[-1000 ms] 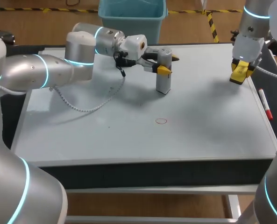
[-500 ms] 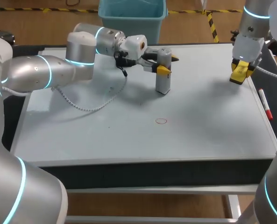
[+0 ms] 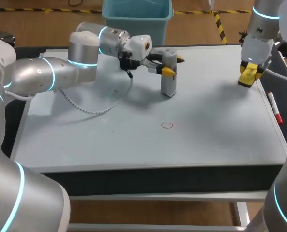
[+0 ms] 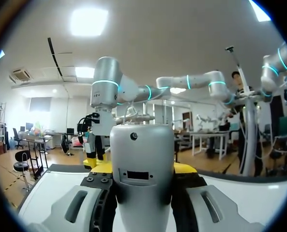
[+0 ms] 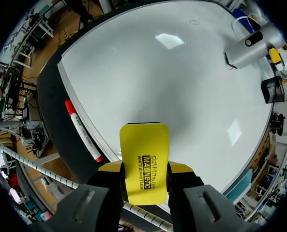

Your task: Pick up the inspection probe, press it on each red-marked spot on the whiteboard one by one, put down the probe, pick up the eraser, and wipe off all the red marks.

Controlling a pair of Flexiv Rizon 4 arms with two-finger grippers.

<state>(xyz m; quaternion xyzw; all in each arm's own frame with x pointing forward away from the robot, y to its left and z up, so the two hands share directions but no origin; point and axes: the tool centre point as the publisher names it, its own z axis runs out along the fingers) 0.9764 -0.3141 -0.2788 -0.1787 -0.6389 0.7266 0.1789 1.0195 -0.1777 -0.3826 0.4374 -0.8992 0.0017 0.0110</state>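
**Probe gripped upright over the board, eraser held aloft**

The inspection probe (image 4: 142,180) is a light grey block with rounded top, a small dark dot near its top and a dark rectangular slot on its face; it stands upright, clamped from two sides by the yellow-tipped fingers of the left gripper (image 3: 174,66). It sits over the far middle of the whiteboard (image 3: 211,106); I cannot tell whether its lower end touches the surface. One red mark (image 3: 167,125), a small thin oval outline, lies nearer the front edge, apart from the probe. A white coiled cable (image 3: 92,110) trails from the left wrist across the board.

The right gripper (image 5: 144,170) grasps the eraser (image 5: 144,159), a yellow block with black print on its face; both fingers press its sides, and it hangs above the board's far right part, clear of the surface. A marker (image 3: 275,109), white with a red cap, lies just beside the board's right edge.
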